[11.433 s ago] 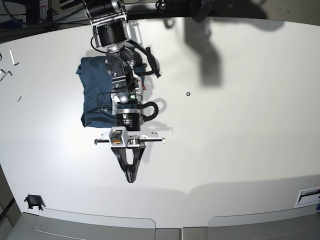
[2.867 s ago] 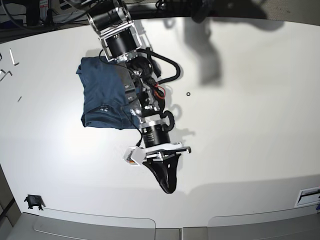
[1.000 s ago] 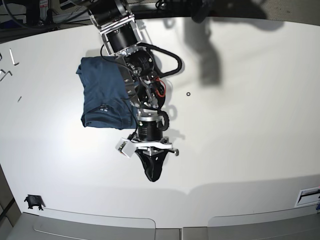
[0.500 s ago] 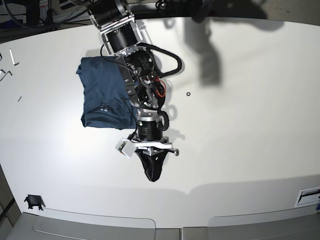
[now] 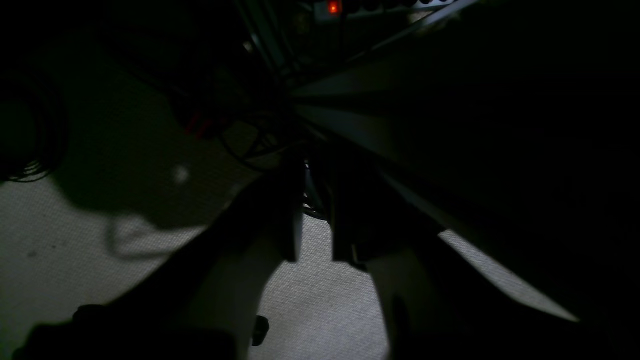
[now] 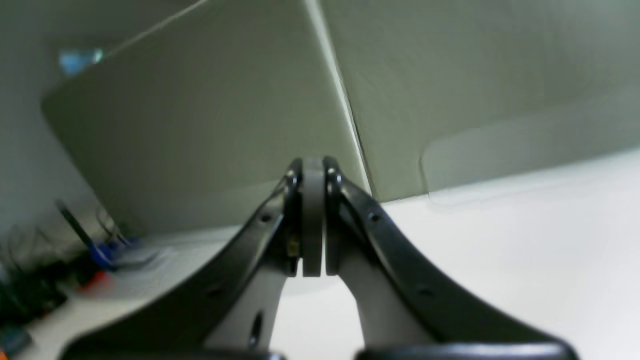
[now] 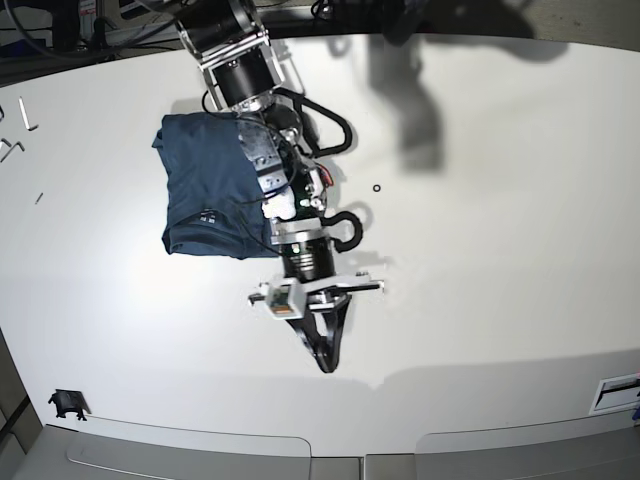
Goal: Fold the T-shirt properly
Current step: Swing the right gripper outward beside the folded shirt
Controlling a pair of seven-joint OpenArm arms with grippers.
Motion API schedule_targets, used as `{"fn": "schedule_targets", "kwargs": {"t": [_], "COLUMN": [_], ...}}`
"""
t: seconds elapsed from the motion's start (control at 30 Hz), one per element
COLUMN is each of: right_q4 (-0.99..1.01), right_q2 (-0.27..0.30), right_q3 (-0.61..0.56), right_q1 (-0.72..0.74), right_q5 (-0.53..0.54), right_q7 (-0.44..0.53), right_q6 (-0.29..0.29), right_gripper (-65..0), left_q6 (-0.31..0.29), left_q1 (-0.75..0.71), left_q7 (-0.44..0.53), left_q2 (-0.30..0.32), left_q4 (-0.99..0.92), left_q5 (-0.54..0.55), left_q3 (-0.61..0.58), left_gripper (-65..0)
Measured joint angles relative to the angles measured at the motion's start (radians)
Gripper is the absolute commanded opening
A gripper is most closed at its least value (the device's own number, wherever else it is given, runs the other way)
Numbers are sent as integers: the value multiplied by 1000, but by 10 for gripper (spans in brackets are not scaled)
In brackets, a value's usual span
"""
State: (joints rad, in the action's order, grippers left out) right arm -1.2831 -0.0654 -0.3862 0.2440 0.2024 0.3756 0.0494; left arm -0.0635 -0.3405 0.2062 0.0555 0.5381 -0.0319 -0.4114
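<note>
Room was plentiful on the near part of the white surface (image 7: 480,300) in my base view; only a small black clip (image 7: 66,403) lay at its near left corner and a white-and-black item at its near right edge. My right pincer (image 7: 325,360) hovered above that bare stretch, jaws pressed flat together with nothing between them, which the right wrist view confirmed. Beyond it, just left of the arm and partly under it, the T-shirt (image 7: 205,190) lay as a compact dark blue rectangle, with the arm hiding its right edge. The visible edges looked fairly straight, with a slight bulge along the near hem.

I judged the folding essentially done; at most, a final tidy of that near edge and a retreat of the arm remained. A tiny black ring (image 7: 376,187) sat well apart to the right, and a few small metal bits lay near the far left edge. The open right side gave me ample room to withdraw.

My left pincer (image 5: 315,235) showed only in its own dark wrist view, off the surface above carpet; its jaws stood slightly apart, holding nothing I could make out.
</note>
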Motion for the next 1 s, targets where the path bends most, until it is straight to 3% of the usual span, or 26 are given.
{"fn": "schedule_targets", "kwargs": {"t": [0.23, 0.57, 0.67, 1.0], "right_q4": [0, 0, 0, 0], "right_q2": [2, 2, 2, 2], "right_q3": [0, 0, 0, 0], "right_q1": [0, 0, 0, 0], "right_q5": [-343, -602, -653, -652], "right_q7": [-1, 0, 1, 1], "right_q6": [-4, -13, -15, -15], "right_gripper": [-650, -650, -650, -650], "left_q6": [0, 0, 0, 0], "left_q1": [0, 0, 0, 0], "left_q7": [0, 0, 0, 0], "left_q2": [0, 0, 0, 0], "left_q4": [0, 0, 0, 0], "left_q5": [0, 0, 0, 0], "left_q3": [0, 0, 0, 0], "left_gripper": [-569, -569, -569, -569]}}
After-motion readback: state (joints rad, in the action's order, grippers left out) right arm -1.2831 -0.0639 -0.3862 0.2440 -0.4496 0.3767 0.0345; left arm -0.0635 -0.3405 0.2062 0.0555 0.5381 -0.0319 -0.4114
